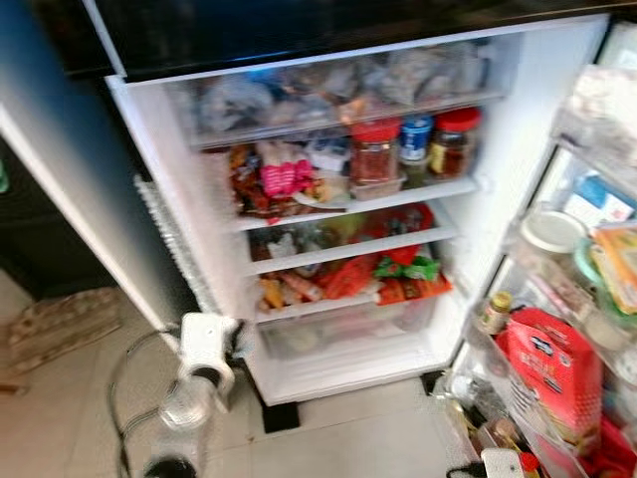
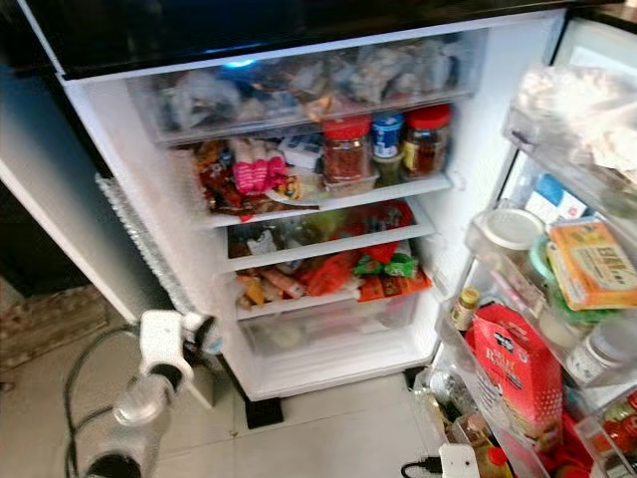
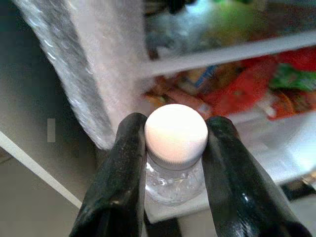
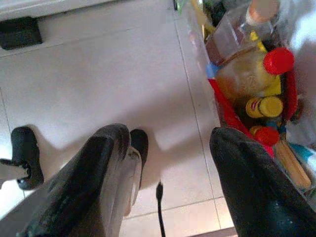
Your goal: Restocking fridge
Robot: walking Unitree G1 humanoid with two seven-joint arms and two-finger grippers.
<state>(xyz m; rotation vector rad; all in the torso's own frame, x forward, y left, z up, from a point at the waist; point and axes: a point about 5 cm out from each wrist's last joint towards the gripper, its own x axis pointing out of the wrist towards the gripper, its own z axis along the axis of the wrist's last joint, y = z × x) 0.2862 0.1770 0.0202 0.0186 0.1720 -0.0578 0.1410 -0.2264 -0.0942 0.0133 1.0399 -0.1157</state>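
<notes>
The fridge stands open on a pale tiled floor. Its top drawer holds pale bags. On the shelf below stand three jars with red and blue lids, beside a heap of packets. Two lower shelves carry more red and green packets. The door racks hold a red bag, tubs and small bottles. A dark cable lies on the floor.

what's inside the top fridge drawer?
The top drawer holds pale wrapped bags, blurred behind its clear front; their contents can't be told. The left gripper holds a bottle below.
</notes>
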